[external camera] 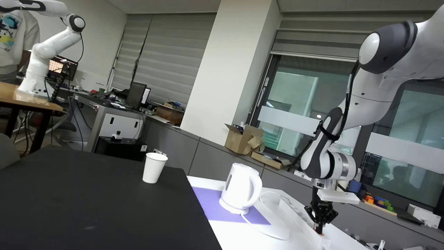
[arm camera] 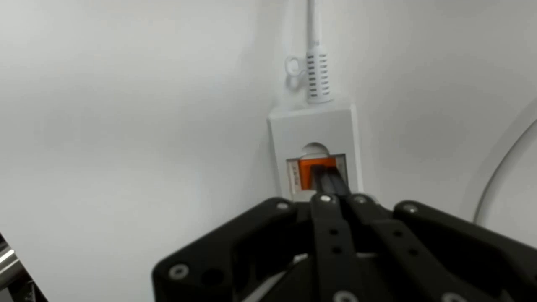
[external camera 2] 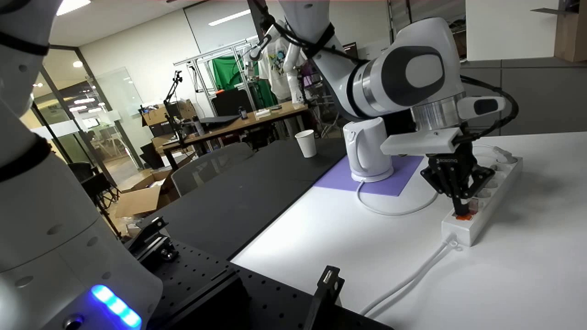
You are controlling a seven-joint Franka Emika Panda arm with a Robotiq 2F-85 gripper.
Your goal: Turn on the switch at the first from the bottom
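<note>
From afar I am counting one gripper [arm camera: 329,175], one power strip [external camera 2: 491,201], one kettle [external camera: 239,187], one white cup [external camera: 154,168] and one purple sheet [external camera 2: 406,174]; in my wrist view I am finding one orange switch [arm camera: 305,175], two fingers [arm camera: 319,179].

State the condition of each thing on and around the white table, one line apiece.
Gripper: shut, pointing down.
Orange switch: partly hidden by the gripper; on or off can't be told.
Power strip: lying flat on the white table.
Power cord: joined to the strip's end by the orange switch.
Kettle: upright on the purple mat.
Paper cup: upright; contents hidden.
Status light: lit blue.
</note>
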